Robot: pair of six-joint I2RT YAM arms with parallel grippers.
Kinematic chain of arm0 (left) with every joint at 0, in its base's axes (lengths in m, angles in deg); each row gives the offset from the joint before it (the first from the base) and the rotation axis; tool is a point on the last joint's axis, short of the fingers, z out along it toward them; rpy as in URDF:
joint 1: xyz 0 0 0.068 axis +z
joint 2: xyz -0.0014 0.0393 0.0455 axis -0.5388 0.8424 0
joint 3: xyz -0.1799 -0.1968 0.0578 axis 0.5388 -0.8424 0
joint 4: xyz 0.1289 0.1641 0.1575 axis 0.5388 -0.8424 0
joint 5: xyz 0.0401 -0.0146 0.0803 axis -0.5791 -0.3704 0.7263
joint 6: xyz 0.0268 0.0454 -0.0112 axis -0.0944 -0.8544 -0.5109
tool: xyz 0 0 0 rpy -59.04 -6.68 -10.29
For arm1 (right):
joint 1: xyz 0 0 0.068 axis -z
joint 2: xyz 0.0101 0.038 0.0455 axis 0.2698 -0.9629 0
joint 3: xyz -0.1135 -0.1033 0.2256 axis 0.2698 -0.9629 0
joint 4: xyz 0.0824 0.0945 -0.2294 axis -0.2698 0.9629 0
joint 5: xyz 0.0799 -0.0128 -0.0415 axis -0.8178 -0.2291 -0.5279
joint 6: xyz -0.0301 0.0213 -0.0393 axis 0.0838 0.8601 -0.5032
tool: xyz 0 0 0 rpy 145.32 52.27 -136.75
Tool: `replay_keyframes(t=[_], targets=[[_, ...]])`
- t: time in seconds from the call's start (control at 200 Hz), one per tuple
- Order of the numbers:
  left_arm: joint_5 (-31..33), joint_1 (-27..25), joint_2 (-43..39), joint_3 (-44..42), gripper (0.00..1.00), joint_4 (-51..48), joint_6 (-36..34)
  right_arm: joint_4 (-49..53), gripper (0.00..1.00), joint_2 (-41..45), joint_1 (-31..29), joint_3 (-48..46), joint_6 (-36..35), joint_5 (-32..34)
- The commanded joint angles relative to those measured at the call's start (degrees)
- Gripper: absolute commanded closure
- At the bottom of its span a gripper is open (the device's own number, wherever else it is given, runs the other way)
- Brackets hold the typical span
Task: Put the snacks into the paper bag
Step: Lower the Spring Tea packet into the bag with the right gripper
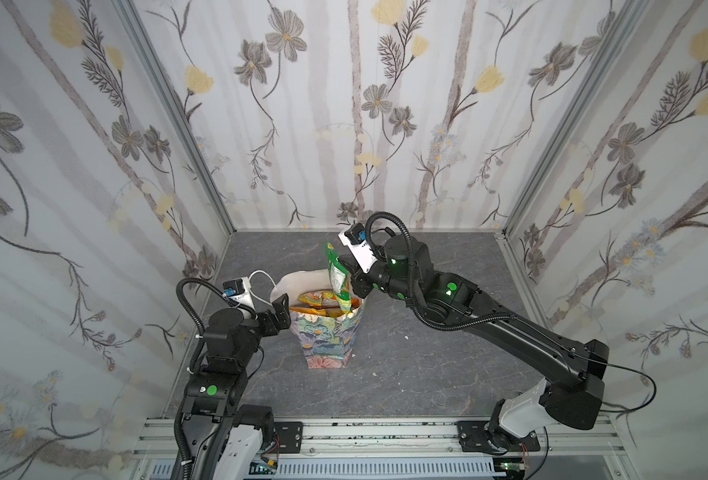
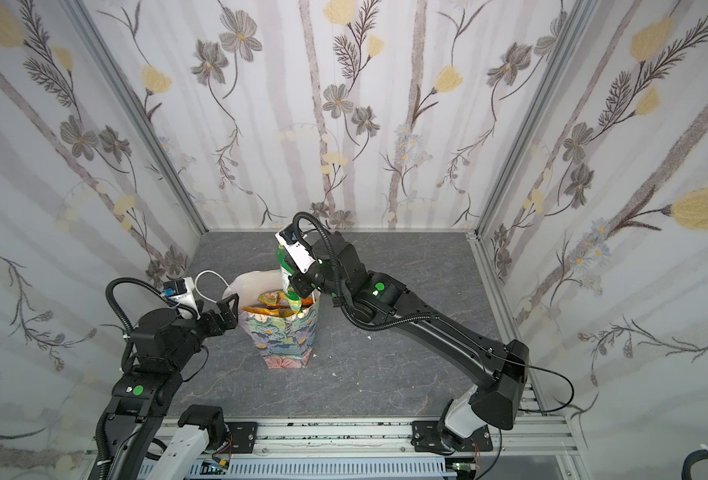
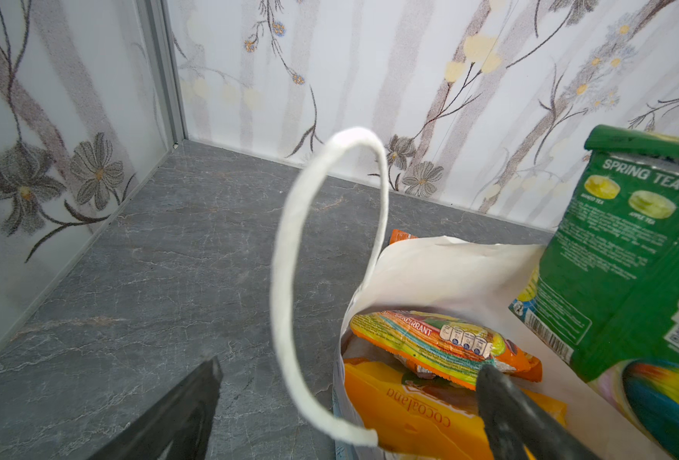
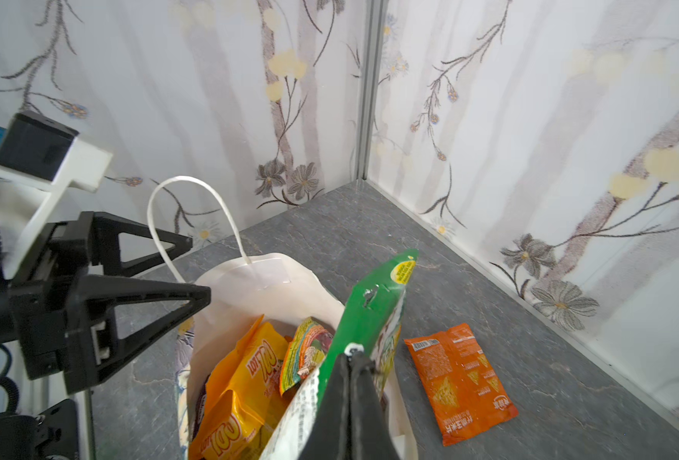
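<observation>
The floral paper bag stands upright mid-table, holding several snacks. Among them are an orange-yellow packet, a striped packet and yellow packets. My right gripper is shut on a green packet, which hangs upright with its lower end inside the bag's mouth. My left gripper is open and straddles the bag's left rim, its white cord handle between the jaws. An orange packet lies flat on the table behind the bag.
Floral-papered walls close in the left, back and right sides of the grey marbled table. An aluminium rail carrying both arm bases runs along the front edge. Small white crumbs lie to the right of the bag.
</observation>
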Motion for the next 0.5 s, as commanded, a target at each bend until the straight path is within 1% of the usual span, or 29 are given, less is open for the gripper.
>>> replay_keyframes(t=[0.0,0.315,0.495], targets=[[0.3,0.0,0.0,0.0,0.00,1.5,-0.3,-4.7,1.00,0.5,-0.1,-0.3,-1.6,3.0],[0.5,0.0,-0.1,0.0,0.00,1.4,-0.3,-6.1,1.00,-1.3,-0.2,-0.3,-3.0,5.3],[0.6,0.1,-0.3,0.0,0.00,1.4,-0.3,-6.6,1.00,-2.7,-0.2,-0.1,-2.9,4.5]])
